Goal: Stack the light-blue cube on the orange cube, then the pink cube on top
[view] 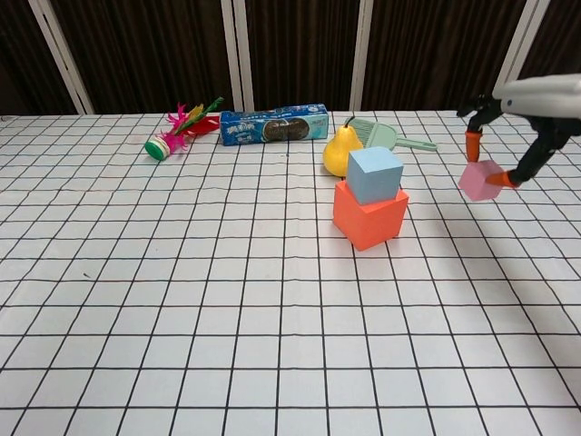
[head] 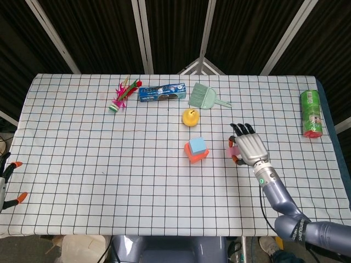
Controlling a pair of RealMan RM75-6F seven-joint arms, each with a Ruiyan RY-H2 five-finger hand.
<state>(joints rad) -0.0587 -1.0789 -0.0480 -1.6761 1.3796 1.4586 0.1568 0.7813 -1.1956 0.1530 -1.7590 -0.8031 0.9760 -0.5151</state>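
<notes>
The light-blue cube [view: 375,174] sits on the orange cube [view: 369,214] near the table's middle; in the head view the light-blue cube [head: 197,145] tops the orange cube [head: 194,155]. My right hand [view: 519,111] pinches the pink cube [view: 479,180] and holds it in the air, to the right of the stack. From the head view only a pink edge of the pink cube [head: 231,152] shows beside my right hand [head: 250,147]. My left hand [head: 7,181] lies at the table's left edge, fingers apart, holding nothing.
A yellow pear [view: 342,152] stands just behind the stack. A green dustpan brush [head: 204,97], a blue biscuit pack [head: 162,92] and a feathered shuttlecock [head: 122,95] lie along the back. A green can [head: 311,113] lies at the far right.
</notes>
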